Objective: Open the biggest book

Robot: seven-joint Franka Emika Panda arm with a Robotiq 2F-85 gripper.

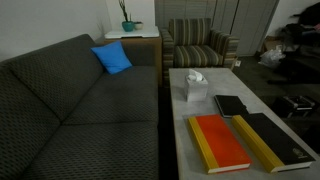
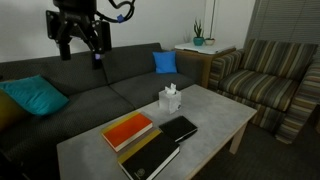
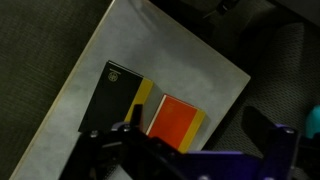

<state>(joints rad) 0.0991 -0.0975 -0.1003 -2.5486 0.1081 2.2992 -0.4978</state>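
The hand [image 2: 82, 48] is hanging high above the pale grey table [image 2: 215, 112]. Its fingers are standing wide apart and are holding nothing. The large flat black book with the yellow long edge [image 1: 272, 140] is lying closed on the table, just beside the red-orange book [image 1: 220, 142], near the small black book [image 1: 229, 105].

Biggest book [image 3: 112, 95], below claw [image 3: 195, 150]: matt black cover, smooth. Red-orange book [image 3: 178, 120] beside it: smooth matt cover. Table [image 3: 190, 60] under both: matt grey, finely speckled. Sofa [image 2: 120, 75] behind claw: coarse woven cloth.
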